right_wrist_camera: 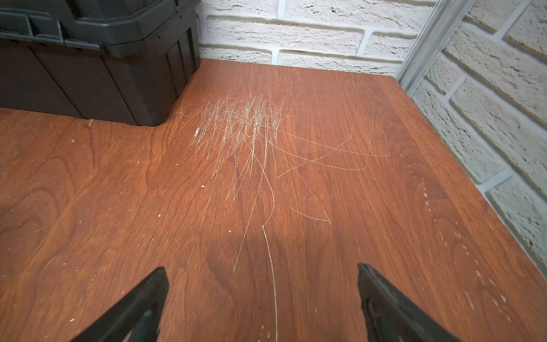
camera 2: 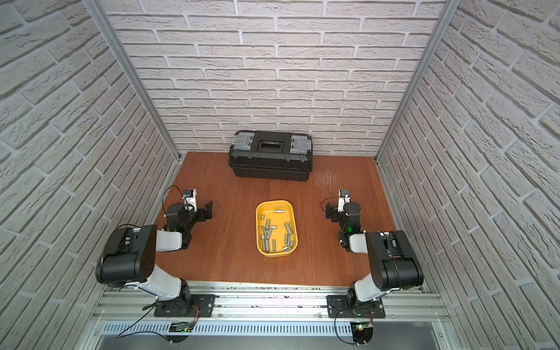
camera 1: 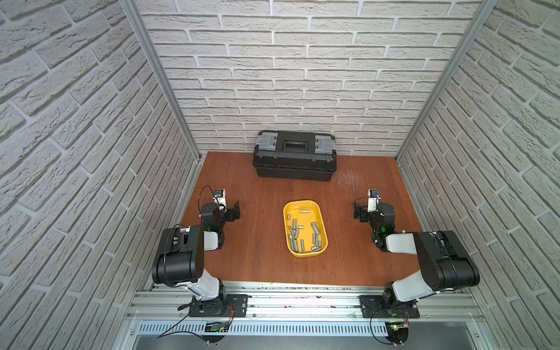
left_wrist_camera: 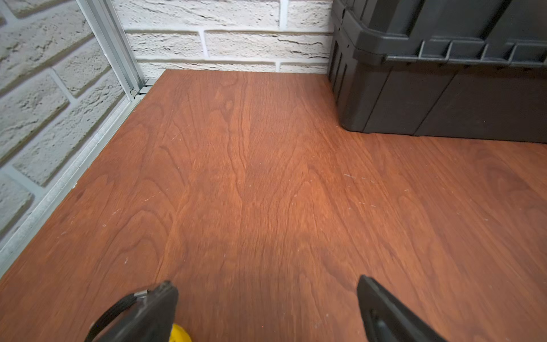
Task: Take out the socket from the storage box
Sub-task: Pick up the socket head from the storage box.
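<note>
Where sockets [camera 1: 294, 233] lie: heaped in the box [camera 1: 304, 219].
Left gripper [camera 1: 235, 210]: spread, empty — left of box.
Right gripper [camera 1: 357, 210]: spread, empty — right of box.
Risk: two sockets may be pinched together, or box dragged, since they are crowded.

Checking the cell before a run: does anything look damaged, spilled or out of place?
Only the table is marked: a patch of pale scratches beside the toolbox, on the robot's right, with a few long stray lines. The sockets all lie inside the tray; none spilled.
</note>
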Motion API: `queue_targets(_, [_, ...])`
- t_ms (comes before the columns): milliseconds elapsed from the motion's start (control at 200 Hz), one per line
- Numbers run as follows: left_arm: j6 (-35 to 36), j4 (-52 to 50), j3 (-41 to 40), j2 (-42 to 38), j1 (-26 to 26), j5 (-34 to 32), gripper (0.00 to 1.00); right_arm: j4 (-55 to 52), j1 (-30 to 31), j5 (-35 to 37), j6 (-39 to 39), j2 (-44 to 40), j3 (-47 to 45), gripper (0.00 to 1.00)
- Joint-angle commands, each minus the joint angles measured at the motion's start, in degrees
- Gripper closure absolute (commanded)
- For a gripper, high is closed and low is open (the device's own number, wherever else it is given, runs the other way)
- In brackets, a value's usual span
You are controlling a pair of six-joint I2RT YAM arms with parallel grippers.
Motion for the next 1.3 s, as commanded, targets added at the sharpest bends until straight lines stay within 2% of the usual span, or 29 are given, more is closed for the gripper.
queue_targets(0, [0.55, 3.00, -0.51, -0.13, 0.39, 0.78, 0.02, 2.65, 0.54, -0.16, -0.51, -0.69, 0.26, 0.01])
queue_targets(1295, [0.60, 2.97, -0.55, -0.14, 0.41, 0.85, 0.02, 2.21, 0.45, -0.53, -0.38, -0.82, 0.43, 0.01])
